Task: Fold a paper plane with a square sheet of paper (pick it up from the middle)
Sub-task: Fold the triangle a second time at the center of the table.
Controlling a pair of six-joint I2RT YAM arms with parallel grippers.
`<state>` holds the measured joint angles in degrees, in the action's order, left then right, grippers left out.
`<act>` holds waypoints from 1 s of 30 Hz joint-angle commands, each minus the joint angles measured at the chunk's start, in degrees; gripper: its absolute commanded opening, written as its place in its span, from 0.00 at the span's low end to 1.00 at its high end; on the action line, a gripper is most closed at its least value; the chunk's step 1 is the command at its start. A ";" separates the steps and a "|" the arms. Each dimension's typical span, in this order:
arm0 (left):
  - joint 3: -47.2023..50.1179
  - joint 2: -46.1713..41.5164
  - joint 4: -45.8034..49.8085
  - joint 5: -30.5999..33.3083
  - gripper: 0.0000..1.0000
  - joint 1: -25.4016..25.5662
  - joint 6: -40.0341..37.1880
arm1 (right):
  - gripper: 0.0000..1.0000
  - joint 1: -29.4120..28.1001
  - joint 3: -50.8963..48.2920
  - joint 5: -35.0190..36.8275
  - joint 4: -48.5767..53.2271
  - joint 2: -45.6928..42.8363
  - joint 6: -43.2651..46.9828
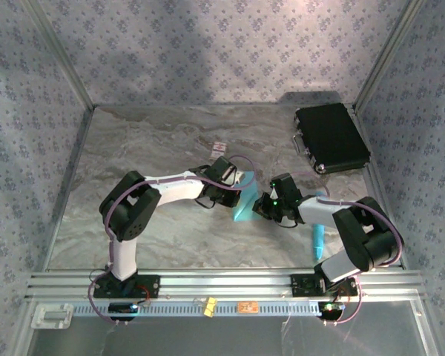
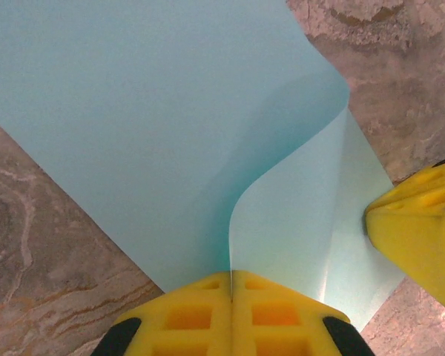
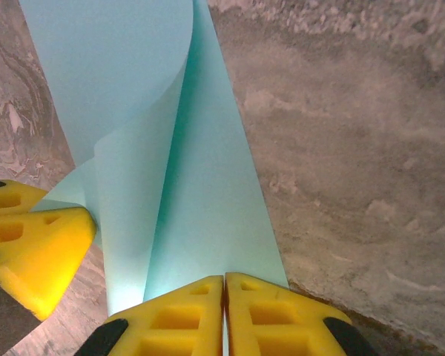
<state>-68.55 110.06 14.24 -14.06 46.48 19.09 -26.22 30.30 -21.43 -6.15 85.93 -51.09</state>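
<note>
Marble table (image 1: 156,141): square sheet of paper (image 2: 133,111) sits near-left of the black case (image 1: 331,139), curled mid-fold. My left gripper (image 2: 231,278) and right gripper (image 3: 224,280) both clamp its edge. I'd match edges squarely before flattening the crease.

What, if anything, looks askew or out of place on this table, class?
The sheet of paper: pinched at its edges by the left claw and right claw, it bulges in a soft, slanted curl rather than lying flat or creased.

Legible text, brands, numbers: none recorded. One item bears markings: small white card (image 1: 219,148), lying on the surface (image 1: 156,141), with red marks (too small to read).
</note>
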 commanded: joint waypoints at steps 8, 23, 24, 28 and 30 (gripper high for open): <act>-1.52 1.09 1.13 0.86 0.05 -0.41 -0.99 | 0.11 0.32 0.02 0.94 4.75 0.01 1.26; -1.23 0.85 0.88 2.21 0.06 -0.30 -1.07 | 0.11 0.47 -0.16 0.87 4.67 -0.34 1.30; -1.29 0.83 0.88 2.45 0.06 -0.34 -0.99 | 0.11 0.46 -0.20 0.86 4.66 -0.33 1.26; -1.26 0.97 0.75 2.31 0.06 -0.29 -0.96 | 0.11 0.47 -0.25 0.78 4.67 -0.35 1.43; -1.28 1.03 0.57 2.21 0.06 -0.29 -1.14 | 0.11 0.55 -0.21 0.61 4.62 -0.34 1.44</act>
<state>-68.64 110.08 14.41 -12.36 46.48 18.87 -26.11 30.30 -21.47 -5.76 85.76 -50.94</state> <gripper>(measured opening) 0.058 0.112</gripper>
